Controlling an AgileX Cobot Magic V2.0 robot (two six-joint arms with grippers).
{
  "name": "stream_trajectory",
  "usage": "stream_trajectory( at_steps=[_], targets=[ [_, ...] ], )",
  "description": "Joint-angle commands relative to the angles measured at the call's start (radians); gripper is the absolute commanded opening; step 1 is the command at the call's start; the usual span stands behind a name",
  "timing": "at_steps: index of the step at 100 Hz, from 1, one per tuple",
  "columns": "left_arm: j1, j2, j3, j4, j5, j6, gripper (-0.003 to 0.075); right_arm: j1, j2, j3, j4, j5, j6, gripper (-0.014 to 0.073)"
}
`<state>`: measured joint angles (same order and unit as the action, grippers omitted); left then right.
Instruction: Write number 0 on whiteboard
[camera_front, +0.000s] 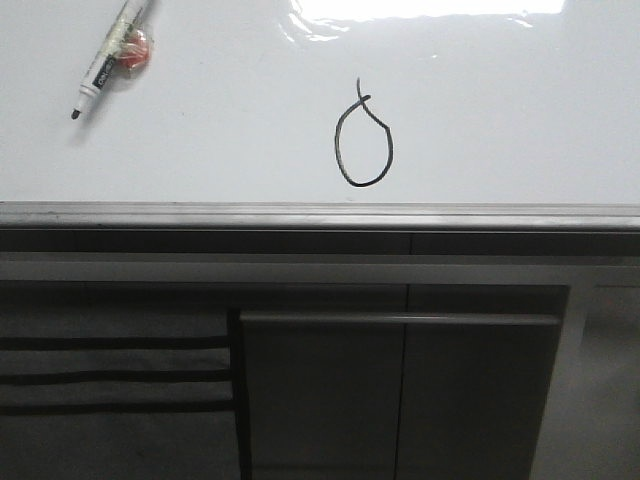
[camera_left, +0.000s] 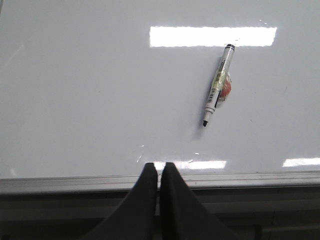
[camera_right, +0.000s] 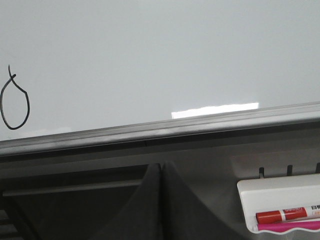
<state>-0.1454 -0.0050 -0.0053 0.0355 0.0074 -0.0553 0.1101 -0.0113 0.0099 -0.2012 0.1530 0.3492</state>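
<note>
Left end effector (camera_left: 159, 172) and right end effector (camera_right: 161, 172) clenched, empty, at whiteboard (camera_front: 200, 150) near edge; number 0 (camera_front: 362, 145) apart, marker (camera_front: 110, 55) toward far-left corner.

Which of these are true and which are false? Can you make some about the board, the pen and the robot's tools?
1. A 0 is drawn on the whiteboard. True.
2. The marker lies on the board with its cap off. True.
3. The left tool holds the marker. False: it is shut on nothing, apart from the marker.
4. The 0 is red. False: it is black.
5. The right tool is shut. True.
</note>
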Motion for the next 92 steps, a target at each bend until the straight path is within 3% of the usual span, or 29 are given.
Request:
stream_trajectory(
  at_steps=[1, 92],
  targets=[
    [0.001, -0.027, 0.024, 0.001, -0.08, -0.008, -0.002, -0.008, -0.017, 0.013, -0.018, -0.11, -0.009, -0.0073],
    [0.001, -0.027, 0.024, 0.001, -0.08, -0.008, -0.002, -0.064, -0.017, 0.013, -0.018, -0.14, -0.009, -0.0073]
  ],
)
